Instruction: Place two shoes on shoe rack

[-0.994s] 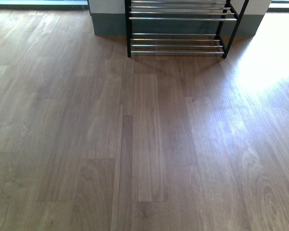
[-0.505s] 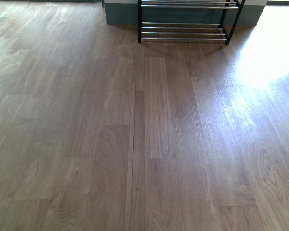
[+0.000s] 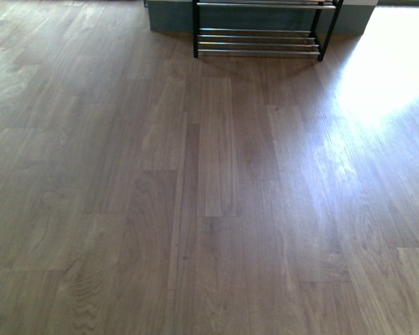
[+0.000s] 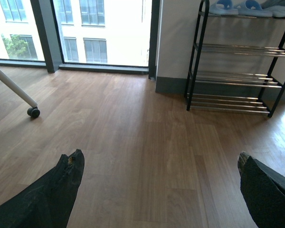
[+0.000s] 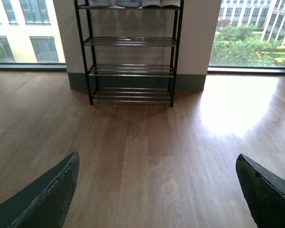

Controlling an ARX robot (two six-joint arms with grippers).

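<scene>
Both grippers, left (image 4: 159,190) and right (image 5: 156,190), hang spread and empty. Pale blue slides (image 4: 237,7) sit atop the shoe rack (image 4: 235,76).

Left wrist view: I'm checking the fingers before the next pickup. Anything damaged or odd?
The left gripper is open and empty. One black finger has a ragged, chipped-looking tip with a pale speck; otherwise nothing stands out.

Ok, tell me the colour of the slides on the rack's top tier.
Pale blue slides, clearest in the left wrist view, atop the shoe rack.
</scene>
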